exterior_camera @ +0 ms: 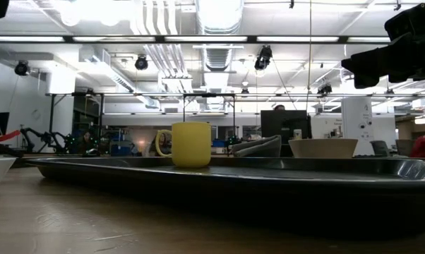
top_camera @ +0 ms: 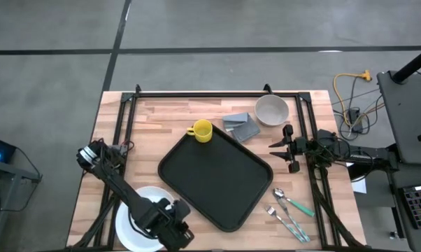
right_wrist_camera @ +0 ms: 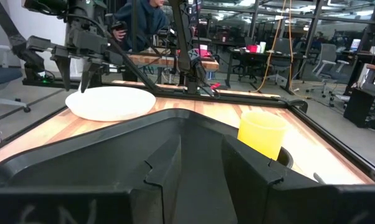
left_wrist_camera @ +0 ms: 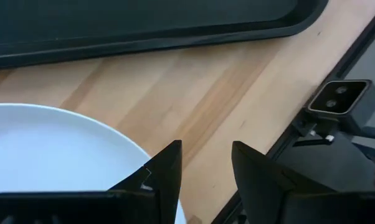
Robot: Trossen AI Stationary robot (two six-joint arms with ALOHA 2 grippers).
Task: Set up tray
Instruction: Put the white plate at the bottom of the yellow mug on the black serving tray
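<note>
Black tray point(top_camera: 216, 179) lies slantwise mid-table. Yellow mug point(top_camera: 202, 131) stands in its far corner; grey cloth point(top_camera: 240, 126) and bowl point(top_camera: 271, 110) sit beyond, cutlery point(top_camera: 289, 212) off the right corner. Left gripper point(left_wrist_camera: 205, 168) hovers at the white plate point(top_camera: 142, 222) edge, fingers parted, holding nothing. Right gripper point(top_camera: 283, 149) waits just beside the tray's right edge, fingers apart, empty. Risk, as I judge it: a thin plate rim could slip from the pinch, or the plate could be shoved against the tray; nudging the tray may tip the mug.

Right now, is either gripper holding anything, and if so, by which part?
Nothing is held. The left gripper hangs open over the white plate's edge; the right gripper waits open beside the tray.
</note>
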